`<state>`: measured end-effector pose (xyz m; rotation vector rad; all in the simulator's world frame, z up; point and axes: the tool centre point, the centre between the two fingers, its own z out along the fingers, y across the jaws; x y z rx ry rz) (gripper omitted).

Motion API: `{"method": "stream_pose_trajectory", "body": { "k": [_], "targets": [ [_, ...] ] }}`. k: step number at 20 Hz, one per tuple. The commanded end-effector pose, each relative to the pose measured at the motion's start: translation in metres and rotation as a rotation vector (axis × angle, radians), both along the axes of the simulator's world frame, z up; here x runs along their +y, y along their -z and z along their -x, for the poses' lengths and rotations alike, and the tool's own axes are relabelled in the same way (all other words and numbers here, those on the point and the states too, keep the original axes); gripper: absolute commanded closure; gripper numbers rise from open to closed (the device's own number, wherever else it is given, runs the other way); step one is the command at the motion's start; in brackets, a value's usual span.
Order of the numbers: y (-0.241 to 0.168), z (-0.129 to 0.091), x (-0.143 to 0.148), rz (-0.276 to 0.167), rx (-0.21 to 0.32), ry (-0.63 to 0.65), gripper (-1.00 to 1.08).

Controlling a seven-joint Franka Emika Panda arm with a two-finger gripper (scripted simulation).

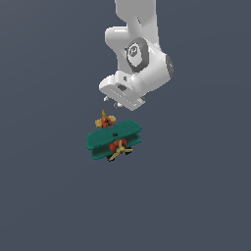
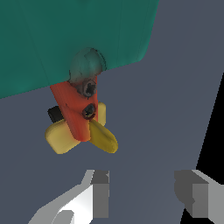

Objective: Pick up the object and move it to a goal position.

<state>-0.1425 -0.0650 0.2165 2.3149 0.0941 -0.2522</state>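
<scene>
The toy biplane sits on the flat grey surface just below the middle of the exterior view, its two dark green wings stacked one above the other. The red nose and tan-yellow propeller point toward about 6 o'clock in that view, and the red-and-yellow tail sticks out behind the wings toward 11 o'clock.

The white arm comes down from 12 o'clock, and its gripper hangs above and behind the plane, over the tail end rather than the wings — a clear gap shows between hand and toy.

In the wrist view the jaws stand well apart with nothing between them but bare grey floor; one grey finger and its partner frame an empty space. Beyond them lie the yellow tail fins on the red fuselage, a small black wheel beside it, and the broad green wing filling the far part of that picture. The gripper touches no part of the plane.
</scene>
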Motion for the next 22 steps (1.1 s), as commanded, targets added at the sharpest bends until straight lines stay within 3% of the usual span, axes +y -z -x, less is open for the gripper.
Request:
{"method": "stream_pose_trajectory", "body": {
  "k": [1,22],
  "targets": [
    [0.001,0.001,-0.002,0.036,-0.006,-0.013,-0.20],
    [0.008,0.000,-0.015,0.301,-0.095,-0.152,-0.20]
  ]
}}
